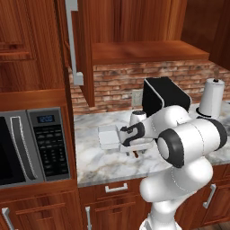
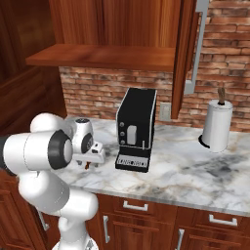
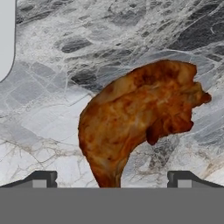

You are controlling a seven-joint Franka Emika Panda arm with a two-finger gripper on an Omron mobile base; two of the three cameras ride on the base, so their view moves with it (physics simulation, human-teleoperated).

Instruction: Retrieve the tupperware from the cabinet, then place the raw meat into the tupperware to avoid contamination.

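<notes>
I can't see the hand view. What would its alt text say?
A reddish-brown piece of raw meat lies on a grey-veined marble counter, between the open gripper and its two dark fingertips. The tupperware corner shows at upper left.

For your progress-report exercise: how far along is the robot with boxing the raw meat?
Done: the tupperware sits on the marble counter, out of the cabinet. In hand: the open gripper hangs over the raw meat, fingertips either side, no grip yet. Left: grasp it and place it in the tupperware.
</notes>
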